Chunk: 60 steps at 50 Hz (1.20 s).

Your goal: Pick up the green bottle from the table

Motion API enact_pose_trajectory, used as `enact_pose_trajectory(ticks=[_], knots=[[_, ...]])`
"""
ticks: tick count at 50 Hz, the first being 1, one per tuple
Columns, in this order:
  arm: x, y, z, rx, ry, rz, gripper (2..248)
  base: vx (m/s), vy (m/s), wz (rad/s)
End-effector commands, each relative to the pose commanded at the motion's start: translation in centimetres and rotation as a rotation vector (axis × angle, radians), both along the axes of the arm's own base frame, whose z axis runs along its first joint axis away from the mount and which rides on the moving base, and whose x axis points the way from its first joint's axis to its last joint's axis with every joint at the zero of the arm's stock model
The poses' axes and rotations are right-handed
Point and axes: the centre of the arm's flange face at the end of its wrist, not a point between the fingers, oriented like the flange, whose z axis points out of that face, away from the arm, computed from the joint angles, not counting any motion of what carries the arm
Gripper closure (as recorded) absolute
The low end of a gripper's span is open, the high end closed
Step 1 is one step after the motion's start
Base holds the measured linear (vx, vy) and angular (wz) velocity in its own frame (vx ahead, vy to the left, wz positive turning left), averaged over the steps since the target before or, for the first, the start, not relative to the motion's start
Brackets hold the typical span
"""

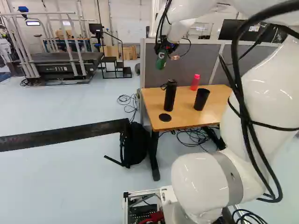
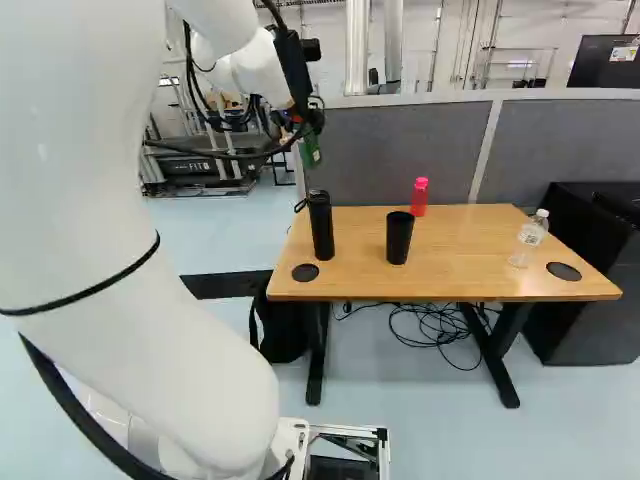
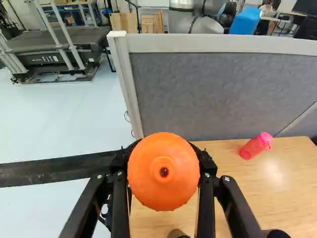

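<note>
Gripper (image 1: 163,52) clamped on the green bottle (image 1: 161,61); bottle raised off the table (image 1: 215,115).
Seen from here, the two fingers bear on the bottle from opposite sides, its orange cap (image 3: 163,172) facing the wrist camera; the bottle hangs strongly tilted in the air, near the table's left end in the base views, with the grey partition (image 2: 400,150) behind. On the table below, a black flask (image 1: 170,95) stands upright beside a black disc (image 1: 165,117). A black cup (image 1: 202,99) stands between the flask and the clear bottle (image 2: 530,238), which is near the table's right end in the right base view. A pink bottle (image 1: 195,82) stands behind the cup. A backpack (image 1: 136,143) rests on the floor beside a table leg; a treadmill (image 1: 58,67) stands well apart.
</note>
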Motion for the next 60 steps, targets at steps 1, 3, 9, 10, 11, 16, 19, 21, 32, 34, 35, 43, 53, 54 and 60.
enact_pose_trajectory(ticks=[1,3,9,10,11,16,19,21,32,34,35,43,53,54,60], knots=[[-0.2,0.0,0.0,0.000,-0.003,0.000,227,0.000,0.000,0.000],[-0.6,0.0,0.1,0.000,-0.008,0.000,227,0.000,0.000,0.000],[-1.8,0.0,0.1,0.000,-0.019,-0.001,227,0.000,0.000,0.000],[-2.0,0.0,0.1,0.000,-0.021,-0.001,227,0.000,0.000,0.000],[-2.2,0.0,0.2,-0.001,-0.023,-0.001,227,0.000,0.000,0.000],[-3.2,0.0,0.2,-0.001,-0.033,-0.001,227,0.000,0.000,0.000],[-3.8,0.0,0.2,-0.001,-0.042,-0.001,227,0.000,0.000,0.000],[-4.2,0.0,0.3,-0.001,-0.049,-0.001,227,0.000,0.000,0.000],[-6.5,0.0,0.3,-0.002,-0.075,-0.002,227,0.000,0.000,0.000],[-6.9,0.0,0.3,-0.002,-0.077,-0.002,227,0.000,0.000,0.000],[-7.0,0.0,0.3,-0.002,-0.078,-0.002,227,0.000,0.000,0.000],[-8.3,0.2,0.2,-0.002,-0.082,0.000,227,0.000,0.000,0.000],[-9.6,0.4,0.1,-0.002,-0.086,0.005,227,0.000,-0.001,-0.018],[-9.6,0.4,0.1,-0.002,-0.086,0.005,227,-0.003,0.001,-0.167],[-9.6,0.4,0.1,-0.002,-0.086,0.005,227,-0.011,0.020,-0.163]])
